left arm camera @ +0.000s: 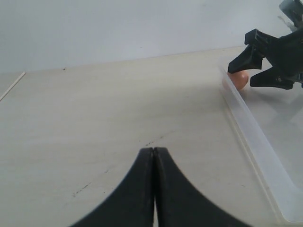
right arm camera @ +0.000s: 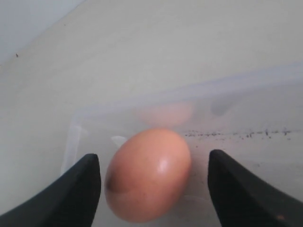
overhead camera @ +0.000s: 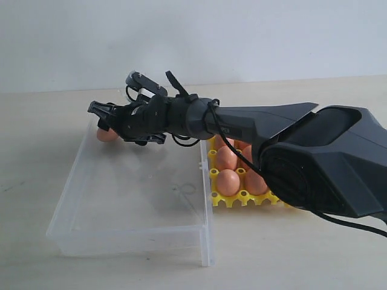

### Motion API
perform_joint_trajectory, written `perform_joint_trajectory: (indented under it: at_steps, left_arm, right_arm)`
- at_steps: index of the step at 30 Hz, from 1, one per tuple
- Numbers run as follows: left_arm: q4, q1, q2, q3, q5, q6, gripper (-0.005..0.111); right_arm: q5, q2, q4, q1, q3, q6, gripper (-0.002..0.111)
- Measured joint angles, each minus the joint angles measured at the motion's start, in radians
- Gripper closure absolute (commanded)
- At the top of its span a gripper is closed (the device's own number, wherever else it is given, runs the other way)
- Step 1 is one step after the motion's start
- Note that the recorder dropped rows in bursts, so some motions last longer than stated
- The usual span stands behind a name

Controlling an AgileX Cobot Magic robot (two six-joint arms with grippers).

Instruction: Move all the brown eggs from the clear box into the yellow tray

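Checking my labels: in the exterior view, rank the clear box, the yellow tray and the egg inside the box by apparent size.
1. clear box
2. yellow tray, though the arm hides much of it
3. brown egg, clearly smallest

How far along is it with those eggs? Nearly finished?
Nearly, it seems. Done: several brown eggs sit in the yellow tray, though the arm hides part of it. In hand: the right gripper is open around one egg in a corner of the clear box, not yet gripped. Remaining: lifting that egg across; I see no others in the box. The left gripper is shut.
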Motion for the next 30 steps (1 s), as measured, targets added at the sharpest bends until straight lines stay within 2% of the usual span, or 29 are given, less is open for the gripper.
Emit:
perform_joint_trajectory:
  at_steps: [16,18,20,21,23,30]
  left_arm:
    - [0.000,0.000,0.000,0.000,0.000,0.000,0.107]
    - [0.000,0.000,0.000,0.000,0.000,0.000,0.107]
    - [0.000,0.000,0.000,0.000,0.000,0.000,0.107]
    - [0.000,0.000,0.000,0.000,0.000,0.000,0.107]
    - [0.000,0.000,0.000,0.000,0.000,0.000,0.107]
    - [0.000,0.000,0.000,0.000,0.000,0.000,0.107]
  right_arm:
    - [-0.035,0.007,0.024,0.015,0.000,0.008,0.049]
    - [-0.035,0.007,0.024,0.017,0.000,0.012,0.055]
    - [-0.035,0.007,0.024,0.017,0.000,0.017,0.068]
    - [-0.035,0.007,0.024,0.017,0.000,0.019,0.087]
    - [-0.035,0.007,0.024,0.017,0.000,0.019,0.108]
    - [-0.036,0.007,0.024,0.017,0.000,0.021,0.108]
